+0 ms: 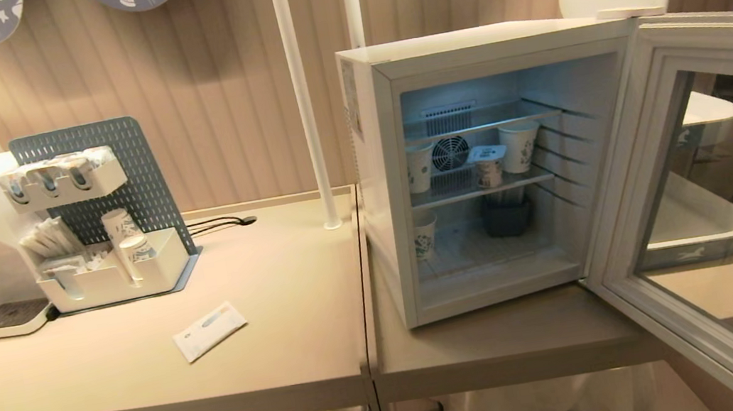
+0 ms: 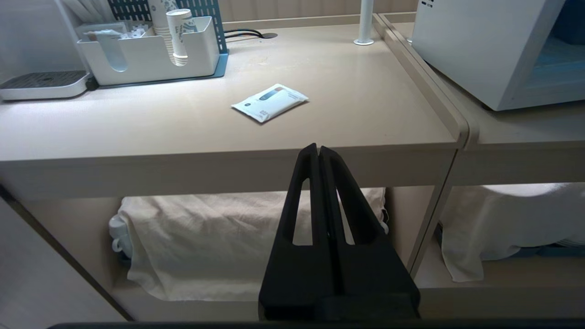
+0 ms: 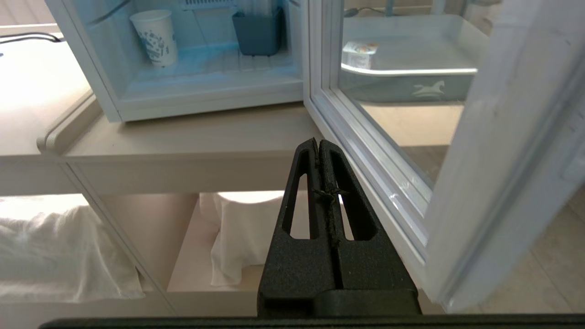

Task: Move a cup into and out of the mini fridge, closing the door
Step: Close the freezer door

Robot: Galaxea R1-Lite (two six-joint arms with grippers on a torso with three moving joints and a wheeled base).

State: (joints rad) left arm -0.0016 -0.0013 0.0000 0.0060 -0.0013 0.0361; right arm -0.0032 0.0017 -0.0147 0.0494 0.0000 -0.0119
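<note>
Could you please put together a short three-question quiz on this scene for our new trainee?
1. True or false: the door of the mini fridge stands open.
2. On which shelf does the cup with the foil lid stand? A) top B) middle C) fridge floor
3. Fill in: both the left gripper and the right gripper have their fingers ____ and hold nothing.

Key
1. True: the door is swung wide to the right in the head view.
2. B: it sits on the middle wire shelf, between two taller paper cups.
3. Shut: each hangs low in front of the table edge.
</note>
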